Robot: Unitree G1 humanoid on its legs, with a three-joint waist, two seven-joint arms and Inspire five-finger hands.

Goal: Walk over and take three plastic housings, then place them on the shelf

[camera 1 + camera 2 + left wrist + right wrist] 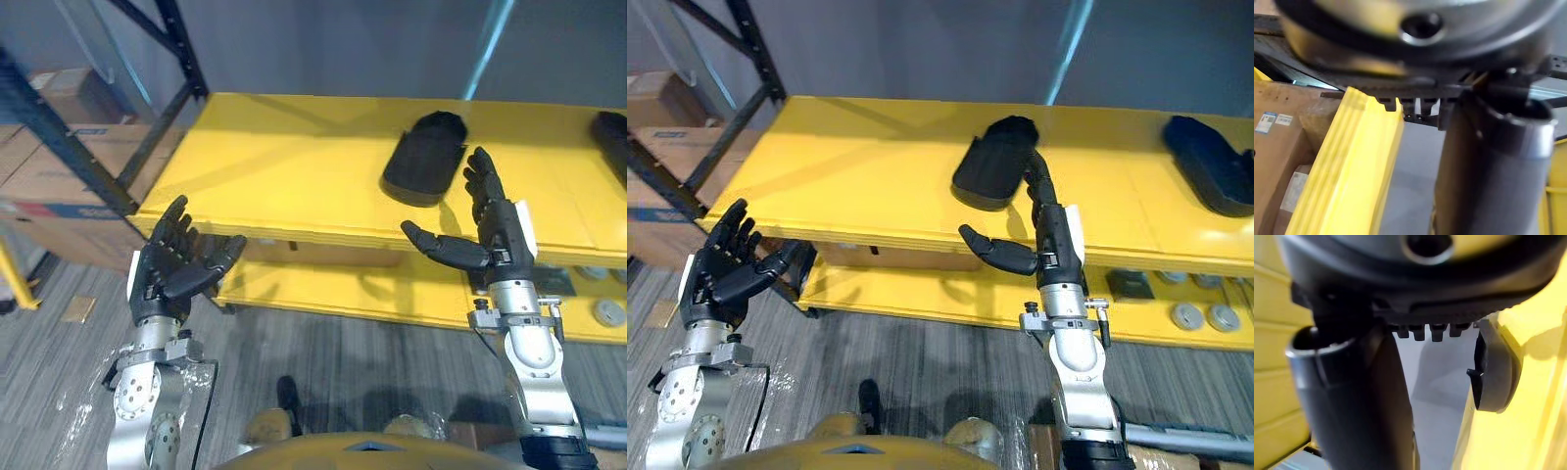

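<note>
Shelf (294,166), flat yellow board: open room from front edge leftward. Black oval plastic housing (423,157) lies just left of right hand (500,220), fingers straight, empty. Left hand (171,264) relaxed, empty, before the front edge.

Observed: the right hand (1400,279) is dark and close to the camera, with nothing in its grasp. The thumb (1352,396) stands out thick and straight. The fingers (1420,332) show as a short row of tips. Just past them a dark plastic housing (1496,367) lies on the yellow shelf (1528,421); contact cannot be confirmed. A ribbed yellow panel (1268,357) shows behind the thumb.
</note>
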